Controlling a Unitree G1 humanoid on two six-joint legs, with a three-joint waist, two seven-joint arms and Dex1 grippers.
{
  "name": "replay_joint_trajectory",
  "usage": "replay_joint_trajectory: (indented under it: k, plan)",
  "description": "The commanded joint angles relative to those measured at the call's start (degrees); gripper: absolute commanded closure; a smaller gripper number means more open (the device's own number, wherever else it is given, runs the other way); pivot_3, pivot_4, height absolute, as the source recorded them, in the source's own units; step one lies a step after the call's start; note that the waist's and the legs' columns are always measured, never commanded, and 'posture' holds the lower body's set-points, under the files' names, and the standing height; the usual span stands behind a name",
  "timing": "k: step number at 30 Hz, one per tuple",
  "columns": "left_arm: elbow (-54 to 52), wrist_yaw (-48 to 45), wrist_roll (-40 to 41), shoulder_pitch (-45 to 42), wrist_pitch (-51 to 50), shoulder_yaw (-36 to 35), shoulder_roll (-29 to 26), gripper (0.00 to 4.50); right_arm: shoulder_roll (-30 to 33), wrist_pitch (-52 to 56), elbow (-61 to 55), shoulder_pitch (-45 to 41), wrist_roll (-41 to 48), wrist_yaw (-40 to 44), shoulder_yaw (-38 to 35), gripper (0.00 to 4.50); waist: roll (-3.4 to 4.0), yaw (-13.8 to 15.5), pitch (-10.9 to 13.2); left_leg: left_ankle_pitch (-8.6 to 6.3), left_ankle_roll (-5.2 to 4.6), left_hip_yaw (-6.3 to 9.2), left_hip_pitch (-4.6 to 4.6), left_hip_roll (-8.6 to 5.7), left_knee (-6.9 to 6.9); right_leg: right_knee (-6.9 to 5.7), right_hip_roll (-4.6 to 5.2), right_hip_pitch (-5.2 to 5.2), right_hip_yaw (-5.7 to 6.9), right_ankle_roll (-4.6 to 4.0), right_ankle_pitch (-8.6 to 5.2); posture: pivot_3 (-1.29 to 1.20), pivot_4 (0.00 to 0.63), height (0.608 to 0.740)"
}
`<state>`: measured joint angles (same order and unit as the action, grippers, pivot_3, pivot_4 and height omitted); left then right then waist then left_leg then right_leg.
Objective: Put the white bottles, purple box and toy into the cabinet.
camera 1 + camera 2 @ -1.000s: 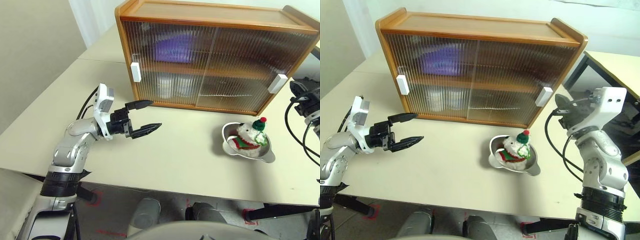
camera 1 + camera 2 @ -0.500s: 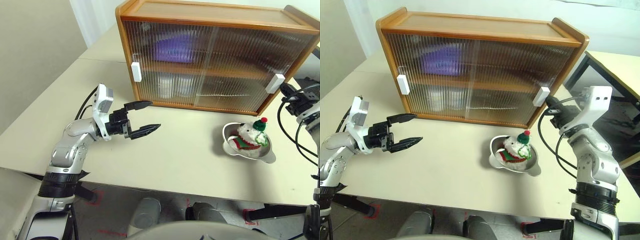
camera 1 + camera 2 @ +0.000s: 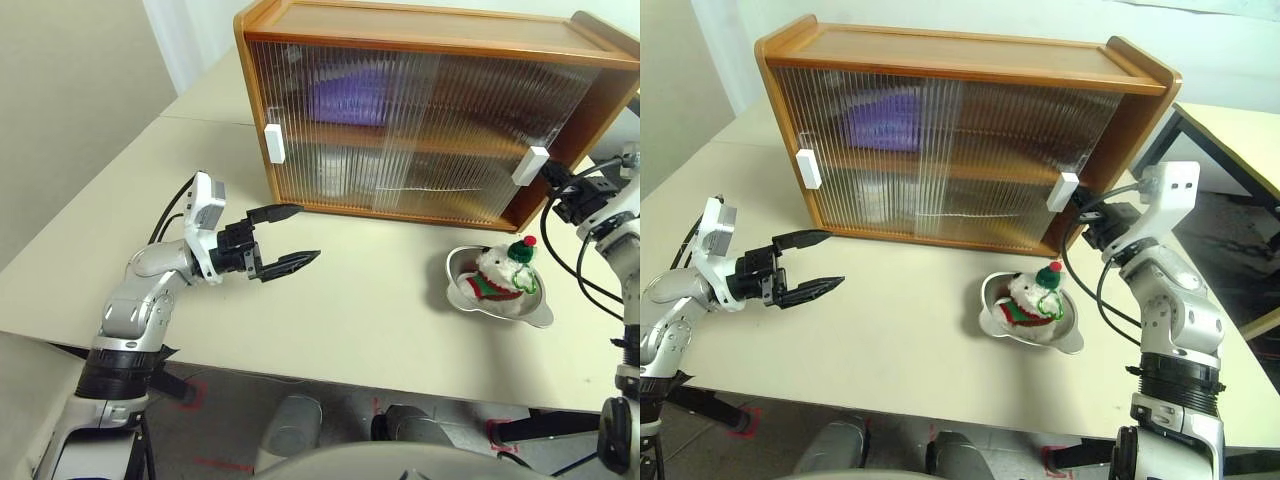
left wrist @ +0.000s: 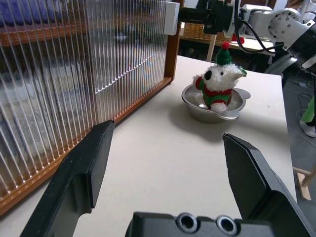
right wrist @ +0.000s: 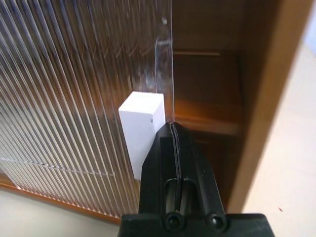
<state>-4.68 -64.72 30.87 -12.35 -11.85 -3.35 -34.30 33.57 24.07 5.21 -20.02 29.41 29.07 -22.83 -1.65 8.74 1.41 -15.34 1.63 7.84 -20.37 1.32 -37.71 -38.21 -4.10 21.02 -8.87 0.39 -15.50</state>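
A wide cream tabletop [image 3: 890,330] is seen, with a seam to a second table section at the far left and a pale wall beyond. The cabinet [image 3: 970,70] stands at the back of it, its right ribbed sliding door [image 3: 1010,170] pushed a little way left so that a narrow gap of bare wood interior is exposed at the right end. The closed fingers of the right gripper [image 5: 174,143] are pressed against the door's edge, just beside its white handle [image 5: 141,128]. The purple box [image 3: 350,98] is made out behind the ribbed panel on the upper shelf, and pale shapes, likely the white bottles [image 3: 340,170], on the lower level. The toy [image 3: 1032,297] sits in a shiny metal bowl [image 3: 1068,338] on the table in front of the cabinet. The left gripper [image 3: 285,240] is held above the table with its fingers spread wide and nothing between them. A dark frame [image 3: 1200,150] and floor are seen to the right.
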Motion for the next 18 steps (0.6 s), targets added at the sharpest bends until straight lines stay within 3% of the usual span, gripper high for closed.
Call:
replay_joint_trajectory:
  k: [1, 18]
  plan:
    - [-1.8, 0.7, -0.4, 0.3, -0.8, 0.2, -0.3, 0.0, -0.4, 2.5, -1.8, -1.1, 0.8, 0.4, 1.7, 4.48, 0.0, 0.2, 0.0, 0.0, 0.0, 0.0, 0.0, 0.0, 0.0, 0.0, 0.0, 0.0, 0.01, -0.02, 0.0, 0.25, 0.022, 0.74]
    - [-3.9, 1.5, -0.5, -0.3, -2.7, 1.2, -0.8, 0.0, -0.4, 11.2, -4.8, -4.0, 0.6, -0.8, 3.2, 4.48, 0.01, 0.7, 0.0, 0.02, 0.03, -0.1, -0.02, 0.04, 0.02, -0.03, -0.01, 0.1, 0.0, -0.15, 0.04, 0.26, 0.028, 0.74]
